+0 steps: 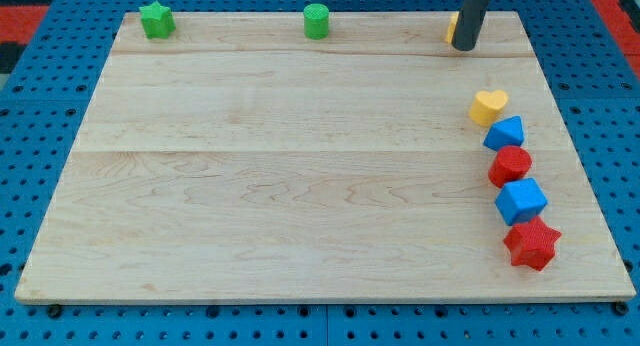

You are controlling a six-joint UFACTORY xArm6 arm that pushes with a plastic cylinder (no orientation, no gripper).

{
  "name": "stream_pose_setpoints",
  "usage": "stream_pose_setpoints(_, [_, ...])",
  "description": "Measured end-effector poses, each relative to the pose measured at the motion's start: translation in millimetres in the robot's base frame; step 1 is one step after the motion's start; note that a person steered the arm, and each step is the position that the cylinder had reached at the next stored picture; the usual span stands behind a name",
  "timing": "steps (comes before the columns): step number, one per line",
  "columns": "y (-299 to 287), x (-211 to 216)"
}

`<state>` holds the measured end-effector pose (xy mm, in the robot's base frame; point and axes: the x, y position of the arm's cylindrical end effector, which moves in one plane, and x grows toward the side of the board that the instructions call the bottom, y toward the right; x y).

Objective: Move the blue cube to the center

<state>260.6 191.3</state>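
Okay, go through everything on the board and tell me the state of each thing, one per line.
my tip: at the view's top right, touching no block that shows, except perhaps the orange one.
orange block: mostly hidden behind the rod.
green star: top left edge.
green cylinder: top edge.
yellow heart: heads the right-hand column.
blue block: below the heart.
red block: mid column.
blue cube: not yet centred.
red star: column's bottom.
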Motion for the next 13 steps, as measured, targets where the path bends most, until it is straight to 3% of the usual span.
stream_pose_setpoints(2, [12.0,-21.2])
stream_pose_setpoints(4, [13.9,-5.9])
stream_pose_setpoints(6, [62.1,53.7])
stream_pose_setpoints(9, [106.5,223.9])
stream_pose_setpoints(10, [85.1,264.0])
stream_pose_setpoints(13, [-40.8,268.1])
